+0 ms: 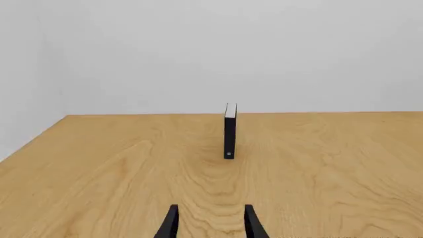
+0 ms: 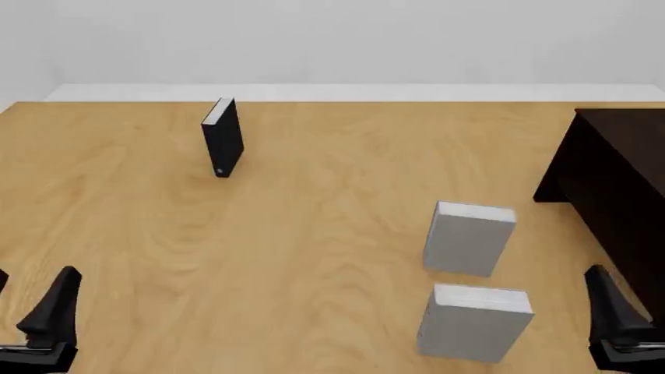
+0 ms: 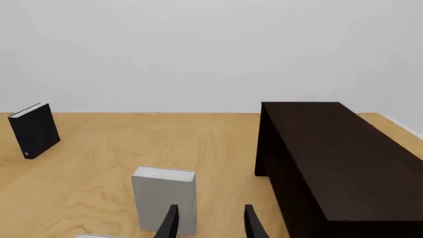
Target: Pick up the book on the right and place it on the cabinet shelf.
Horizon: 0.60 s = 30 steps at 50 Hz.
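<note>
Left gripper (image 2: 47,308) low at the near left corner, jaws apart, holding nothing. Slim black book (image 2: 223,138) upright, far left on the wooden table (image 2: 311,234). Two grey books upright right of centre: farther one (image 2: 469,238), nearer one (image 2: 475,322). Right gripper (image 2: 613,315) parted, empty. Dark cabinet (image 2: 613,187) at the right edge, shelf interior hidden.

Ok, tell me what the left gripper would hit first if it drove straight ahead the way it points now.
Most likely the slim black book, standing upright on the table dead ahead of the left gripper; nothing shows between them.
</note>
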Available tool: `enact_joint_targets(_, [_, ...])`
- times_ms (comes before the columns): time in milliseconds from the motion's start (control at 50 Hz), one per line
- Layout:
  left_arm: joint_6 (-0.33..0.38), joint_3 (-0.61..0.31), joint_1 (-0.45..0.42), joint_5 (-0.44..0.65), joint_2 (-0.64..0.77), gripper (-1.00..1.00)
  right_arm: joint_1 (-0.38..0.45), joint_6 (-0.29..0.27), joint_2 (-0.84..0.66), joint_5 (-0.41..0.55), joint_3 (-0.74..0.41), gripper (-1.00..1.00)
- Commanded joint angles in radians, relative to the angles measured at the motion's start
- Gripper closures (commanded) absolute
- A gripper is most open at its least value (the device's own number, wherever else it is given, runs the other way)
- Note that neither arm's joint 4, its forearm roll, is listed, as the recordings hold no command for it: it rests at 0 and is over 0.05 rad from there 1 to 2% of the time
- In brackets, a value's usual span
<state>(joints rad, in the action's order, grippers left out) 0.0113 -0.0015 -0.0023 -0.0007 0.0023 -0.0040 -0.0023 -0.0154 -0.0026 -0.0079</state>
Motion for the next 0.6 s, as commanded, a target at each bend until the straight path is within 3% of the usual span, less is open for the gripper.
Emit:
enact_joint_targets(20, [0.038,-0.005,0.002,-0.004,0.011,-1.00,0.019,-0.064,-0.053,0.020,-0.081,-1.00])
enact_joint_targets(160, [0.027,-0.007,0.009,0.005,0.005,-1.00,0.072,-0.166,-0.157,0.071,-0.219,-1.00])
enact_joint_targets(600, [0.044,-0.014,0.005,0.012,-0.002,-1.00,0.205,-0.377,-0.514,0.236,-0.665,-1.00])
